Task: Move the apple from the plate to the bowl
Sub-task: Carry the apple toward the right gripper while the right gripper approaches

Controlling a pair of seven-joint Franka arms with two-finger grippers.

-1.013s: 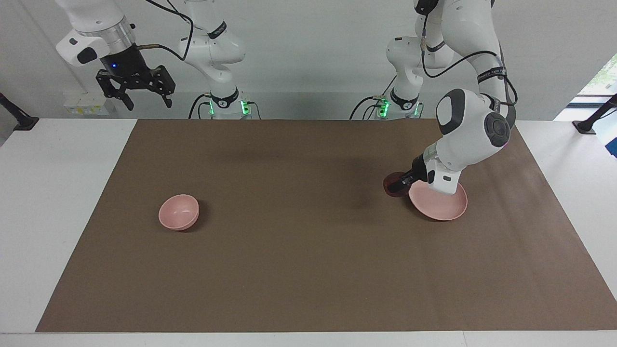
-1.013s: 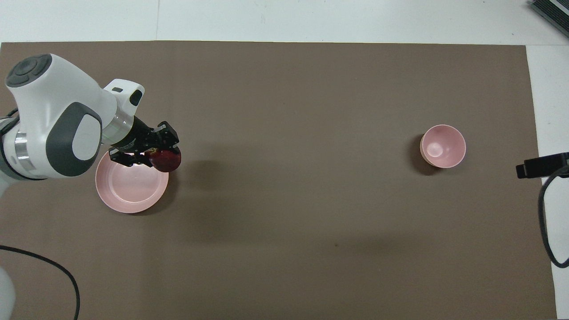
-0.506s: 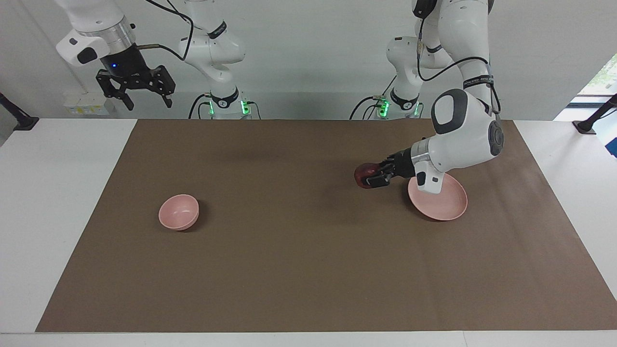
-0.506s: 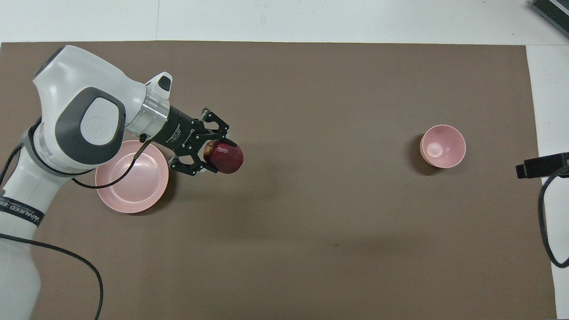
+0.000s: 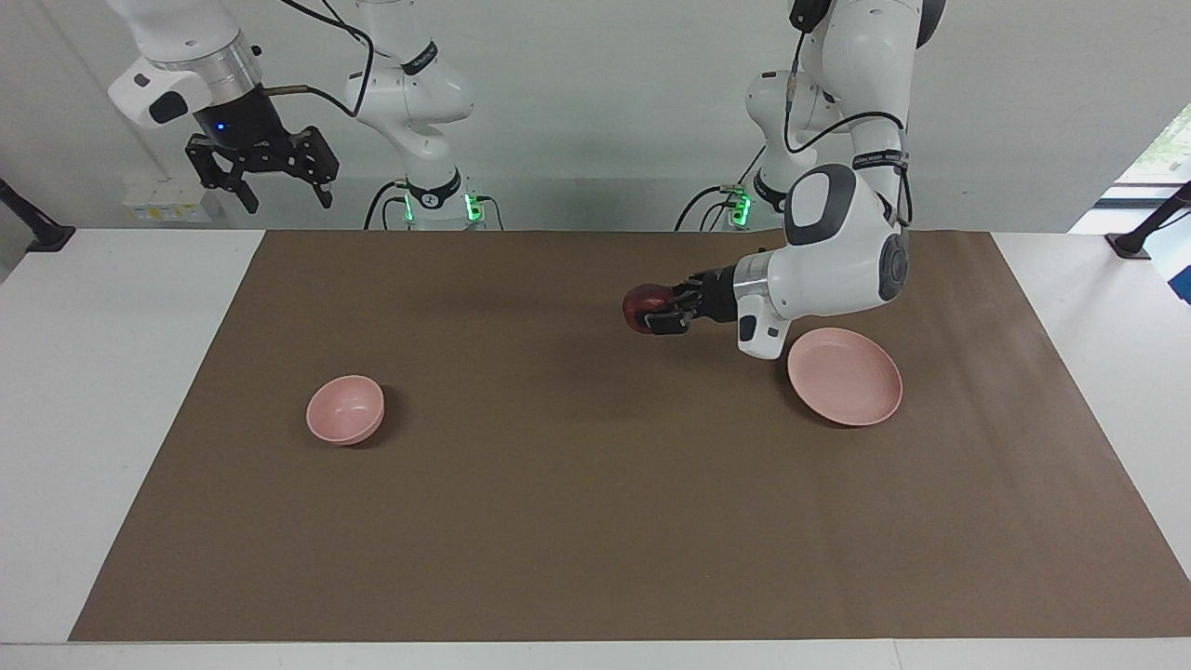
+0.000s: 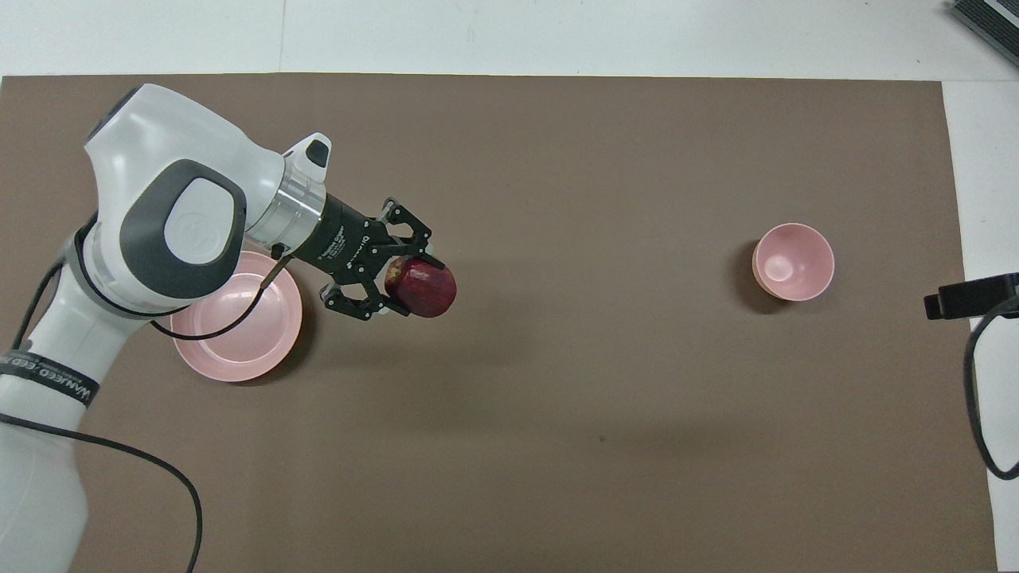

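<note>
My left gripper is shut on the dark red apple and holds it in the air over the brown mat, beside the plate toward the right arm's end. The pale pink plate lies empty at the left arm's end. The small deep pink bowl stands empty near the right arm's end. My right gripper waits raised and open over the table's edge at its own end; only a dark tip of it shows in the overhead view.
A brown mat covers most of the white table. A black cable lies by the left arm's base. The left arm's elbow hangs over the mat beside the plate.
My left gripper has lifted the apple off the plate's edge and carried it toward the middle of the mat, in the bowl's direction. The right arm has stayed put.
</note>
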